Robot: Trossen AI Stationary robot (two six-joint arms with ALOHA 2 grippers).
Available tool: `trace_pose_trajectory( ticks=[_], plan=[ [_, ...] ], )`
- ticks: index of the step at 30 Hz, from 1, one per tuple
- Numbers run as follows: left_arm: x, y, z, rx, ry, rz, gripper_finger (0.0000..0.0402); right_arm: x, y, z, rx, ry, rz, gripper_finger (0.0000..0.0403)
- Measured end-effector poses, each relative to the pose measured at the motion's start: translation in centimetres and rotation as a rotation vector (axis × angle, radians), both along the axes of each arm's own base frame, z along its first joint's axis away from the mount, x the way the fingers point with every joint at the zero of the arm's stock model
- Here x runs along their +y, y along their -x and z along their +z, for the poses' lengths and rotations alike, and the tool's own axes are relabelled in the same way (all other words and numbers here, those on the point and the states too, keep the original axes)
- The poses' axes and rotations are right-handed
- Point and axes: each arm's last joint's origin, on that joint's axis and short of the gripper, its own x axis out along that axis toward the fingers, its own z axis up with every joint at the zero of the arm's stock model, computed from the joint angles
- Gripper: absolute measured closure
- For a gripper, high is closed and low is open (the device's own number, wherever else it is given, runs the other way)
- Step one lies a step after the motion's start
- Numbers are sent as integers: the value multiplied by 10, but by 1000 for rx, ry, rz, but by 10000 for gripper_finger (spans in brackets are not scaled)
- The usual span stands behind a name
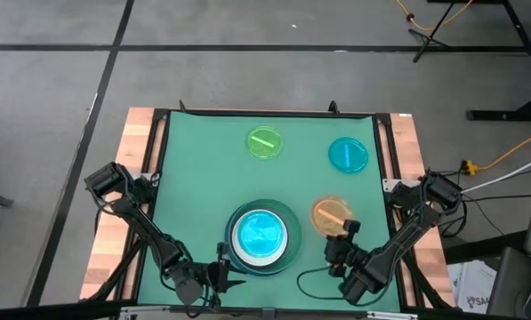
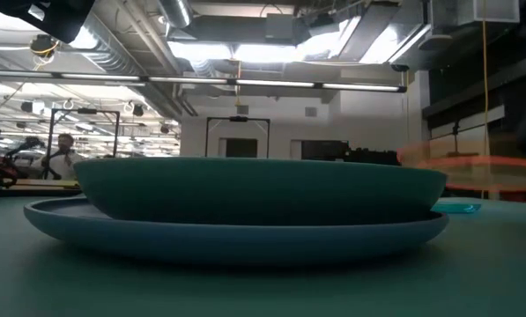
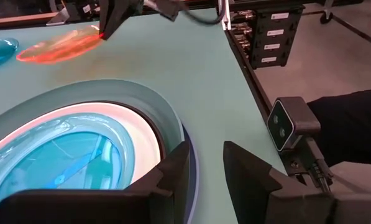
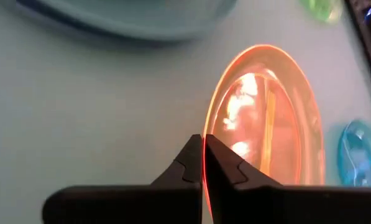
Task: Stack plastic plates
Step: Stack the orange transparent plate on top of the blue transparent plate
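A stack of plastic plates (image 1: 263, 236) stands near the table's front edge, wide ones below and a small translucent blue one (image 3: 67, 158) on top. My left gripper (image 1: 225, 265) stands open at the stack's left rim; I see nothing between its fingers (image 3: 205, 168). My right gripper (image 1: 341, 229) is shut on a small translucent orange plate (image 1: 329, 213) to the right of the stack. A small green plate (image 1: 265, 143) and a small blue plate (image 1: 348, 154) lie flat on the mat farther back. My right gripper pinches the orange plate's near rim (image 4: 204, 144) between its two fingers, one on the plate's upper face and one on its underside. The fingers slant down from the table's near right. The plate (image 2: 483, 172) is tilted and looks lifted clear of the mat.
The green mat (image 1: 194, 160) covers the table between wooden side strips (image 1: 132, 169). A black cable (image 1: 314, 280) loops on the mat by the right arm. Bare mat lies between the stack and the two far plates.
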Motion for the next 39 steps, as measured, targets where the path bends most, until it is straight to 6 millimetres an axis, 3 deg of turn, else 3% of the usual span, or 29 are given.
trace_pose_trajectory(
  ticks=[9,22,39],
  plan=[
    [0,0,0,1,-1,0,310,16,-17,32,-132,39,92,402],
    [1,-1,0,1,-1,2,310,39,-43,46,-183,121,429,402],
    [1,-1,0,-3,2,2,310,10,-100,52,-147,-8,599,402]
  ],
)
